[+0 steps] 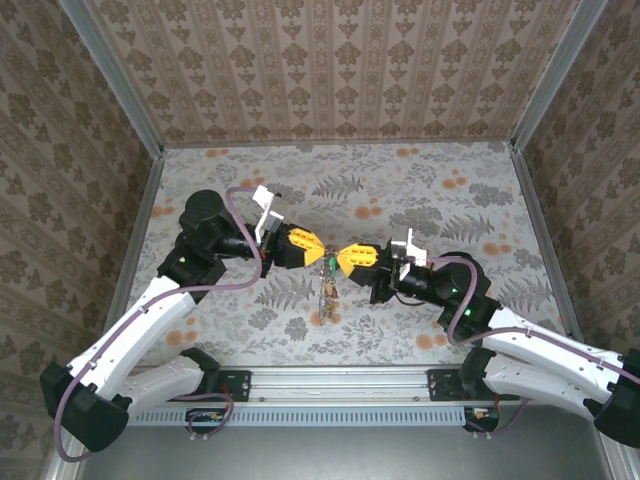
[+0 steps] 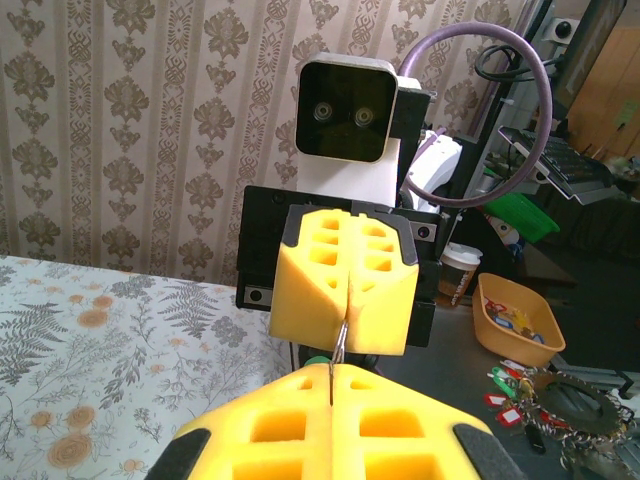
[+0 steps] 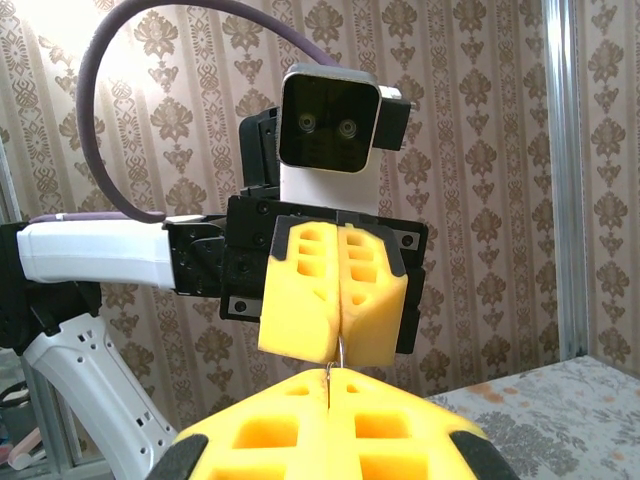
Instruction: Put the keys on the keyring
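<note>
Above one floral table (image 1: 450,200), left gripper (image 1: 318,252) and right gripper (image 1: 343,257) both pinch one hanging keyring (image 1: 328,290).

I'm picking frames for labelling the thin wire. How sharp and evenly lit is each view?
Top external: even light, but the keyring is tiny and soft. Left wrist: right gripper sharp, the near yellow fingers slightly soft. Right wrist: left gripper crisp, bright glare washing the wallpaper upper left.

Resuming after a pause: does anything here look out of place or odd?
Nothing spilled or damaged. The left gripper and right gripper meet tip to tip, both shut on the keyring, whose trinkets dangle below.
</note>
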